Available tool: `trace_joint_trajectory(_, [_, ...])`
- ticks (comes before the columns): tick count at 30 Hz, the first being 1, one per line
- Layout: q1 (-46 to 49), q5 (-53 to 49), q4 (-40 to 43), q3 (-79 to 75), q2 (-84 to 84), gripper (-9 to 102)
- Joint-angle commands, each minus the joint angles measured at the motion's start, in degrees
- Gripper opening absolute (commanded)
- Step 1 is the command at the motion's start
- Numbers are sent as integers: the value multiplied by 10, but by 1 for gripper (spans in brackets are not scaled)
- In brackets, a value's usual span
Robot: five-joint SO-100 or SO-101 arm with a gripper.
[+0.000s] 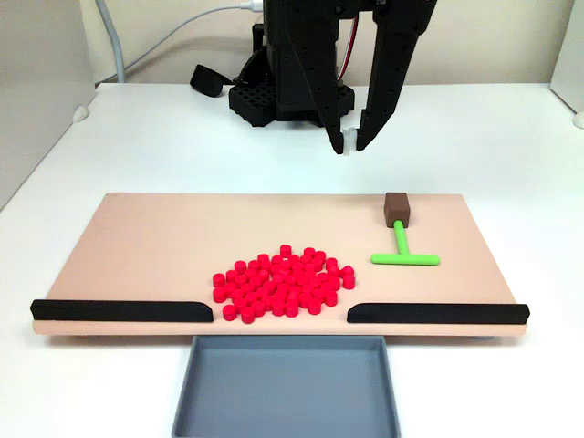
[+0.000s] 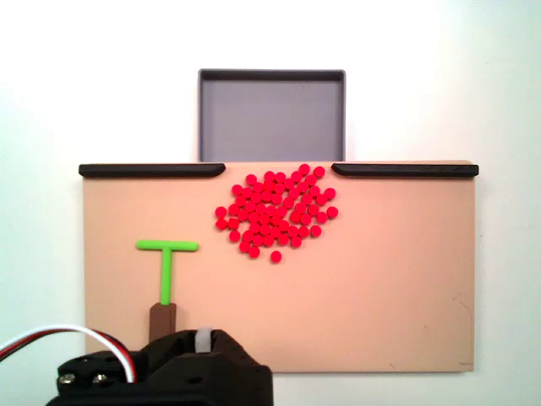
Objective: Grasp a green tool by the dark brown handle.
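Green tool [image 1: 402, 252] is seen lying flat on the big tan board [image 1: 137, 237], in front of the jaws and a bit to their right in a fixed view. A grey tray [image 1: 287, 388] is set past the board. Red pieces [image 1: 285, 281] are piled left of the tool. Its dark brown handle [image 1: 398, 209] is nearest the jaws. The gripper [image 1: 350, 141] is held up, jaws shut, nothing grasped.
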Motion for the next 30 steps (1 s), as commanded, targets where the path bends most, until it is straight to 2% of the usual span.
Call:
trace_joint_trajectory(1, [-13,14,1,-11,18,0])
trace_joint_trajectory(19, [-70,98,1,16,20,0])
trace_joint_trajectory(30, [-75,93,-5,37,25,0])
